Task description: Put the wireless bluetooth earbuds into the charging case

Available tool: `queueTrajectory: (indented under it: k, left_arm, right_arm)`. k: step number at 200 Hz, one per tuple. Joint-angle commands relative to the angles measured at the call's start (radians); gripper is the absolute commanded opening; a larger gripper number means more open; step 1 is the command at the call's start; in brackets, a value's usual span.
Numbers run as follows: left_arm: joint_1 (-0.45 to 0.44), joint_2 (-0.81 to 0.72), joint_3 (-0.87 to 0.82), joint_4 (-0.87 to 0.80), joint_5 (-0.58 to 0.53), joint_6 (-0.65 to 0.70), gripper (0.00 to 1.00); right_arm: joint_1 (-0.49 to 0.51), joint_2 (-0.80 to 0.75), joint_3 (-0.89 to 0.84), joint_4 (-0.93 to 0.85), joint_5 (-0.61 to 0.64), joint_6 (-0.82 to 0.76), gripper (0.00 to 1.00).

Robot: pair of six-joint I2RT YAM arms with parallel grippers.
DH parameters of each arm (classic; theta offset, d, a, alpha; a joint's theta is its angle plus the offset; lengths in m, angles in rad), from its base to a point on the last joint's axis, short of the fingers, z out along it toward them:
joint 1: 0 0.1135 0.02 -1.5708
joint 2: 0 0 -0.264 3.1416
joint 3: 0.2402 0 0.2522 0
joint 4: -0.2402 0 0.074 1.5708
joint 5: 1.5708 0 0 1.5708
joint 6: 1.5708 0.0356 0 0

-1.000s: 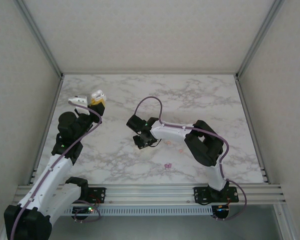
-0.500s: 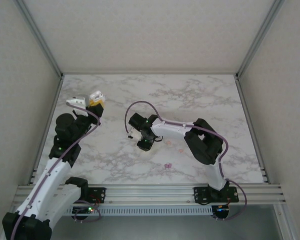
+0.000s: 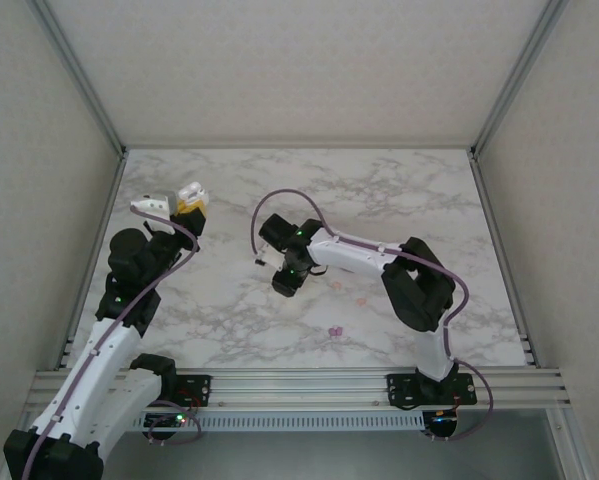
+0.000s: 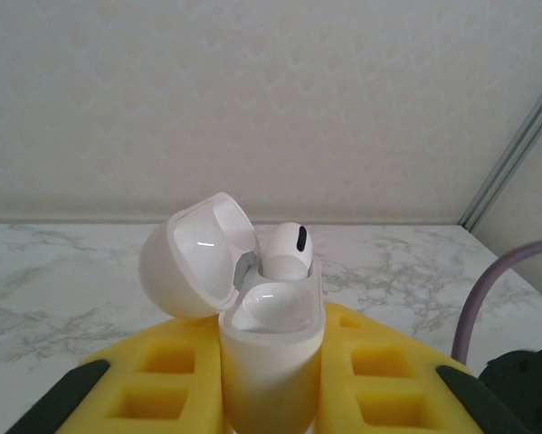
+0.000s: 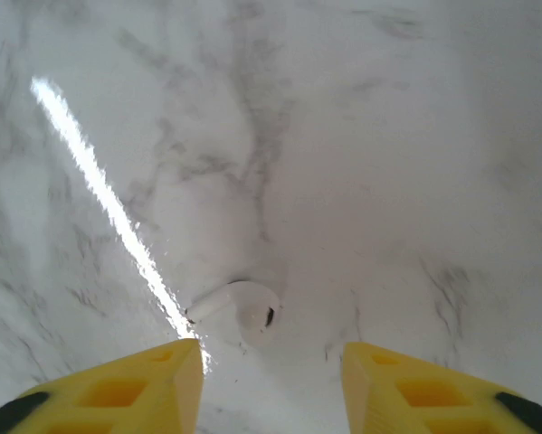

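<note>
**A:** From overhead the case (image 3: 193, 189) is only a white speck. What does the left claw (image 4: 271, 393) see through its own camera?

**B:** Plenty more. Its yellow foam pads (image 4: 153, 384) are pinched tight on the lower half of the case, holding it upright. The case is smooth, glossy white plastic, rounded like a pebble. The lid (image 4: 203, 258) is flipped back to the left. One white earbud (image 4: 287, 249) sits inside, and the socket (image 4: 271, 307) beside it is a bare, shiny hollow.

**A:** And the right claw (image 3: 287, 280)?

**B:** Overhead it hangs low over the marbled table (image 3: 399, 200), to the right of the case and nearer the arm bases. Its own camera picks up a loose earbud (image 5: 243, 310). That one is white with a short stem, lying on the stone just beyond the fingertips. The jaws stand partly apart with nothing between them, and neither pad touches it.

**A:** Anything else lying about?

**B:** A tiny pink bud (image 3: 334, 330), farther right of the case again.
</note>
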Motion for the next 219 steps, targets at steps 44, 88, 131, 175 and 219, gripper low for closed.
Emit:
queueTrajectory:
  k: [44,88,131,175,219]
  left_arm:
    - [0.010,0.018,0.011,0.067,0.022,0.010,0.14]
    - [0.010,0.020,0.006,0.086,0.023,0.011,0.14]
    - [0.010,0.018,0.000,0.087,0.022,0.015,0.14]
    - [0.009,0.021,-0.001,0.093,0.033,0.015,0.14]
    - [0.009,0.031,0.001,0.098,0.042,0.013,0.14]
  right_arm:
    - [-0.008,-0.090,-0.094,0.094,0.007,1.101,0.53]
    - [0.010,-0.001,-0.058,0.044,-0.001,1.243,0.54]
    - [0.014,0.059,-0.011,0.006,-0.011,1.230,0.50]
    - [0.021,0.118,0.040,-0.052,-0.004,1.198,0.40]
    - [0.037,0.159,0.075,-0.100,0.030,1.186,0.36]
